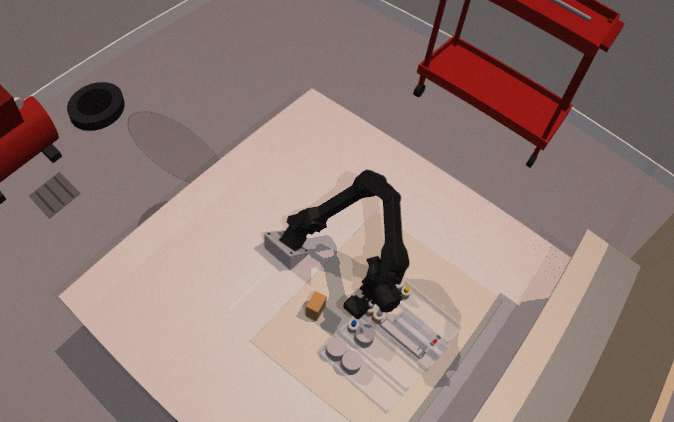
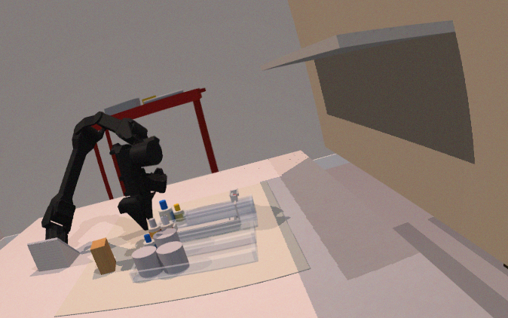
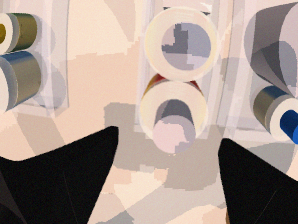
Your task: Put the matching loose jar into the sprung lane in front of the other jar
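Note:
The front jar point(image 1: 370, 310) point(image 2: 152, 223) point(image 3: 175, 91), with a pale grey cap, stands at the front end of the clear middle lane point(image 2: 211, 227). The rear jar point(image 1: 378, 316) point(image 2: 164, 221) point(image 3: 182, 45), with a like cap and white shoulder, stands directly behind it, and the two look in contact. Both look upright. My gripper point(image 2: 146, 227) point(image 3: 170, 140) is open, its fingertips apart on either side of the front jar with a gap on both sides in the wrist view. The front stop and pusher plate cannot be made out clearly.
A yellow-capped jar point(image 1: 406, 291) point(image 2: 178, 212) and a blue-capped jar point(image 2: 163, 209) point(image 3: 22, 75) stand in one side lane. Another blue-capped jar point(image 1: 353, 325) point(image 3: 282, 117) and a grey cylinder point(image 1: 365, 335) occupy the other. Two more grey cylinders and an orange block point(image 1: 316, 306) point(image 2: 103, 257) stand nearby.

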You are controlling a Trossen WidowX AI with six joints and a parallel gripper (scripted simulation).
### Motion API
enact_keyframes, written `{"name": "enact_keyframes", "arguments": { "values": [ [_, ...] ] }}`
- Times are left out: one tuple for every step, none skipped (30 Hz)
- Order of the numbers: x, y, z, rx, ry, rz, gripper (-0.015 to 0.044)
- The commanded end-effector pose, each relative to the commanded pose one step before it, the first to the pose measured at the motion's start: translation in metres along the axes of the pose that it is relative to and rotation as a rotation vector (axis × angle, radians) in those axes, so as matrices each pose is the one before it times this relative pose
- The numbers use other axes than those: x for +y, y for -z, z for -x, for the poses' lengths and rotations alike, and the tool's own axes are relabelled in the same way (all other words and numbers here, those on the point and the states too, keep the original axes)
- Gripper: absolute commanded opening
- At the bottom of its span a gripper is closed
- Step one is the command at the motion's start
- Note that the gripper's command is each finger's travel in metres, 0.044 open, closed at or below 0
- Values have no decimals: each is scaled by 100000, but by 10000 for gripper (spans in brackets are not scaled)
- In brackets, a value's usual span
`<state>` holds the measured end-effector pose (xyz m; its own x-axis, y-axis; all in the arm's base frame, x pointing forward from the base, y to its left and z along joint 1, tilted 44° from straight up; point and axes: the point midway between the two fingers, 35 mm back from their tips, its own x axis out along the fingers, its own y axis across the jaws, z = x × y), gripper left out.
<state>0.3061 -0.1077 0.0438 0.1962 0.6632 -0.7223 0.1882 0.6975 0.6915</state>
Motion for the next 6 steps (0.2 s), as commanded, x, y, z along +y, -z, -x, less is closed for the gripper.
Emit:
{"name": "enact_keyframes", "arguments": {
  "values": [
    [-132,1294,172,-69,334,33,272],
    [-10,348,13,15,9,-17,272],
    [-9,349,9,16,7,-17,272],
    [-7,350,6,16,5,-16,272],
    [-6,351,2,16,3,-16,272],
    [-4,352,-2,17,1,-16,272]
  ]
}}
